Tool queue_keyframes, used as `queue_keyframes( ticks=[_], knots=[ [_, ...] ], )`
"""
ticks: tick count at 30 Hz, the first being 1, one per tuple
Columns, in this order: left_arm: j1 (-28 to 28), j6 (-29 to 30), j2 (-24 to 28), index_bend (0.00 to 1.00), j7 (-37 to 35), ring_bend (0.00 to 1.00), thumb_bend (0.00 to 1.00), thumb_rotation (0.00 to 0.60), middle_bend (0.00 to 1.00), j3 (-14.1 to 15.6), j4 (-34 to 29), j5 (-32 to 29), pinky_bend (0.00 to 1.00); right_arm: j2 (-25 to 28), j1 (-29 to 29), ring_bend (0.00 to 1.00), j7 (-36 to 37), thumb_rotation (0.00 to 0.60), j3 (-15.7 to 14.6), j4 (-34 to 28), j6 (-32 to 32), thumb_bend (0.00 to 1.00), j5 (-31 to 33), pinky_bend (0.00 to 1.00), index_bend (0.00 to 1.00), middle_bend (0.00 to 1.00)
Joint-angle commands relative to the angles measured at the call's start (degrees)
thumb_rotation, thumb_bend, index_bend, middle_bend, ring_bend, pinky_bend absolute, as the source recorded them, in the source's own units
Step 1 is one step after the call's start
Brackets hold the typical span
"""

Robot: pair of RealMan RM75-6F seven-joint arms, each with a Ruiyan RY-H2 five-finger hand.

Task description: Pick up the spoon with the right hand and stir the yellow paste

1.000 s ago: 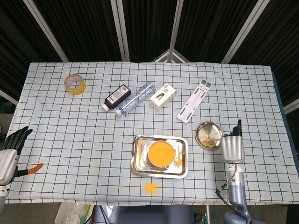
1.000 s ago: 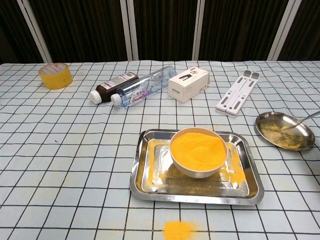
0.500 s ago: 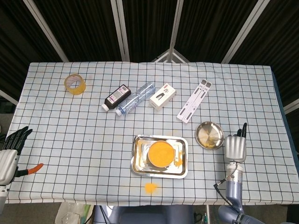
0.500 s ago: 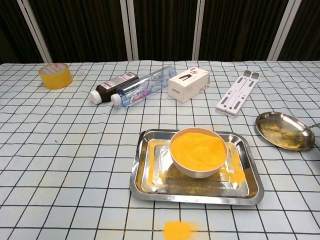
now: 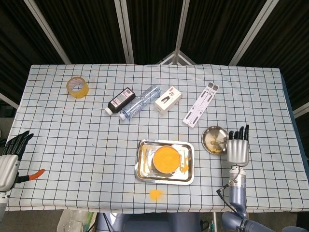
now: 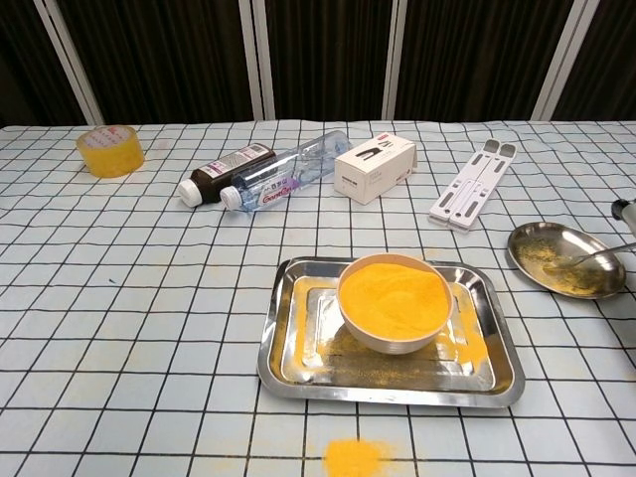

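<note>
Spoon (image 6: 596, 255) lies in small dish (image 6: 563, 260); right hand (image 5: 238, 150) beside, fingers half bent, empty. Risk: thin handle slips, dish tips.

Left hand open, right hand half open, low in the head view.
The right hand (image 5: 238, 149) stands at lower right, palm down, fingers half bent, pointing toward the top of the frame, forearm running below it. The left hand (image 5: 10, 157) sits at the left edge, fingers spread.

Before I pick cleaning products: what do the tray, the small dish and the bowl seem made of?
Tray: polished metal, probably stainless steel; it reflects like a mirror. Small dish: the same shiny metal, dusted with yellow powder. Bowl: matte, pale, perhaps ceramic or plastic; unclear.
</note>
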Motion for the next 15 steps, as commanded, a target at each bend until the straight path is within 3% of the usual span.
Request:
queue_keyframes(
  ticks=[1,5,12,15],
  knots=[
    [0.01,-0.01,0.0,0.0,-0.01,0.0,0.0,0.6,0.0,0.0,0.0,-0.02,0.0,0.24,0.05,0.02,-0.67,0.6,0.15,-0.39,0.2,0.57,0.48,0.0,0.09,0.19],
    [-0.03,-0.09,0.0,0.0,-0.01,0.0,0.0,0.6,0.0,0.01,-0.05,-0.03,0.0,0.92,-0.02,0.0,-1.38,0.6,0.07,-1.54,0.72,0.49,0.75,0.0,0.0,0.12],
    [-0.03,-0.1,-0.1,0.0,0.17,0.0,0.0,0.6,0.0,0.01,-0.09,-0.04,0.0,2.74,0.86,0.0,-3.53,0.6,-0.85,-3.42,1.94,0.47,-1.25,0.0,0.0,0.1],
    [0.03,0.0,-0.13,0.0,0.35,0.0,0.0,0.6,0.0,0.02,-0.07,-0.06,0.0,4.2,1.48,0.0,-6.79,0.6,-1.56,-4.98,1.69,0.39,-1.73,0.0,0.0,0.09]
  ],
)
